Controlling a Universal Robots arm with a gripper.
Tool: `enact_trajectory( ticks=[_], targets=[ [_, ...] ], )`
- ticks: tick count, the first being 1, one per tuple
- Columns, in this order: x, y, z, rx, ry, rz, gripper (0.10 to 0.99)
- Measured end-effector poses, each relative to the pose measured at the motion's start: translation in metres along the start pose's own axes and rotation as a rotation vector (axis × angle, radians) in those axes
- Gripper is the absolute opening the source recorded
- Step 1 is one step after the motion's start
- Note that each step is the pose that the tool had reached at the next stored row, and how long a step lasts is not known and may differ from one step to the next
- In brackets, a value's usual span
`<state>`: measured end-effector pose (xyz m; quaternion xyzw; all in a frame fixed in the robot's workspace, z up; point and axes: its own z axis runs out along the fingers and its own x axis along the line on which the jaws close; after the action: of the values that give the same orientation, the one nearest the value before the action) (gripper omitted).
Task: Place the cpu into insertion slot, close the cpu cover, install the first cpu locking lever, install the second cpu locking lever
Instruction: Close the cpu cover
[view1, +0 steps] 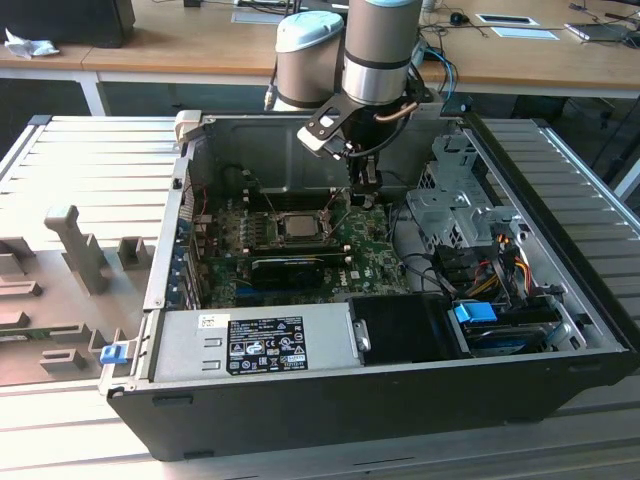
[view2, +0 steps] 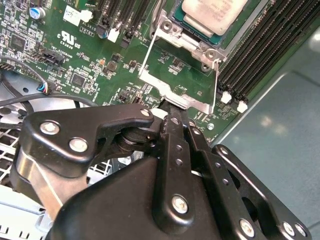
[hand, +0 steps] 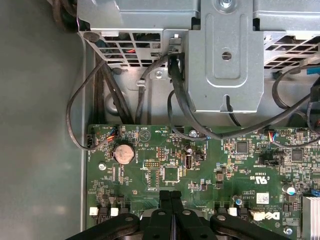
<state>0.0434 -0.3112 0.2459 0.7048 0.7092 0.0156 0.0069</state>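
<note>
The cpu (view2: 212, 15), a silvery square chip, lies in the insertion slot (view2: 206, 51) on the green board; the exterior view has it (view1: 299, 224) mid-board. The cpu cover (view2: 172, 85), a thin metal frame with wire levers along its sides, stands raised off the socket and slopes toward my gripper. My gripper (view2: 170, 107) is shut, and its tips meet the cover's free edge; whether they pinch it is hidden. In the first wrist view the fingers (hand: 165, 200) are pressed together above the board. From outside, the gripper (view1: 364, 190) hangs just to the exterior view's right of the socket.
A long black card (view1: 295, 265) lies in front of the socket. Black memory slots (view2: 265, 45) flank it. A metal drive cage (view1: 450, 200) and bundled cables (view1: 480, 260) fill the case's right side. The power supply (view1: 250, 345) spans the front. The case wall (view1: 260, 150) rises behind.
</note>
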Motion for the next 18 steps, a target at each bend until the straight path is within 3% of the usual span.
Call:
enact_trajectory(
  ticks=[18],
  targets=[
    [0.0, -0.0031, -0.0001, 0.0, 0.0, 0.0, 0.106]
  ],
)
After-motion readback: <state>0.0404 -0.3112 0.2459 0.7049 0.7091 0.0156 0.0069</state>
